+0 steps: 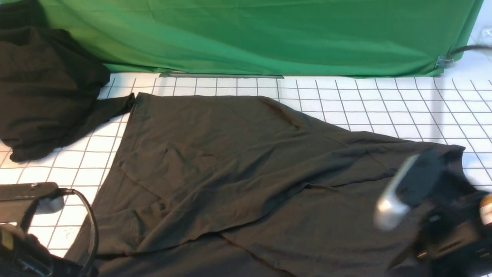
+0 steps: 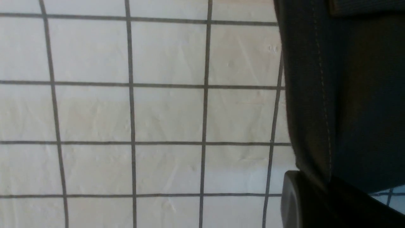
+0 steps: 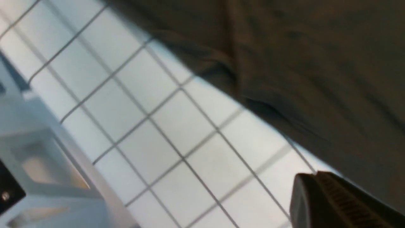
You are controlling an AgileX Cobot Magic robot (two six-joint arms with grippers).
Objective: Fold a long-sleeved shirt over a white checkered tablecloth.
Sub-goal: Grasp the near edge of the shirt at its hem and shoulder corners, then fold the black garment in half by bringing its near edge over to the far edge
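White checkered tablecloth [image 1: 388,105] over tabletop; dark long-sleeved shirt [image 1: 246,173] sprawls from near far edge toward near edge, hem corner in left claw's [image 2: 329,193] clamped tips, body toward robot's right, where right claw [image 3: 316,190] sits closed, empty.

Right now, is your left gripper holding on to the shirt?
Yes, the left wrist view shows the fingertips of the left gripper pinched shut on the stitched edge of the dark shirt.
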